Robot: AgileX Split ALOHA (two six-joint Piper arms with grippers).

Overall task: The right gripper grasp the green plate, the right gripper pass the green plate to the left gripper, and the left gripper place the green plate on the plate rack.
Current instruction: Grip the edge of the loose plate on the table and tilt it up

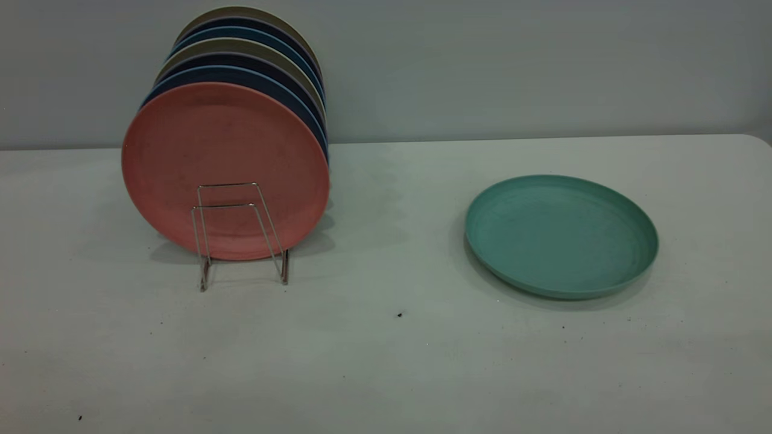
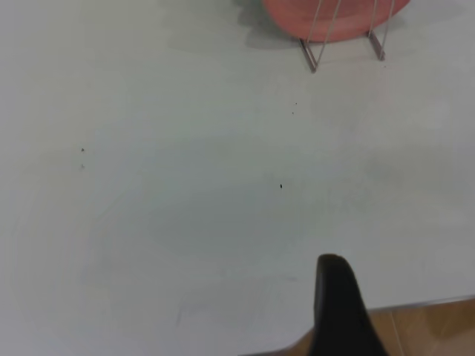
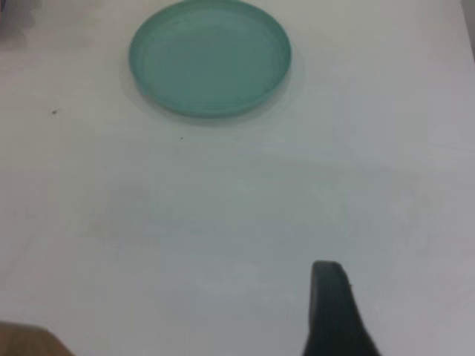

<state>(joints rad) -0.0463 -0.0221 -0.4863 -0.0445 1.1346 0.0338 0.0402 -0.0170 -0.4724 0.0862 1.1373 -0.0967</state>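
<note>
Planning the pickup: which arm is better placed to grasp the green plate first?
The right. The green plate lies flat on the table's right side, straight ahead in the right wrist view; the left wrist view shows only the plate rack.

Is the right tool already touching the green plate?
Apart. In the right wrist view, a wide stretch of bare table separates the green plate from the right tool's visible finger.

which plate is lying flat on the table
The green plate, alone on the table; the pink plate and those behind it stand upright in the plate rack.
</note>
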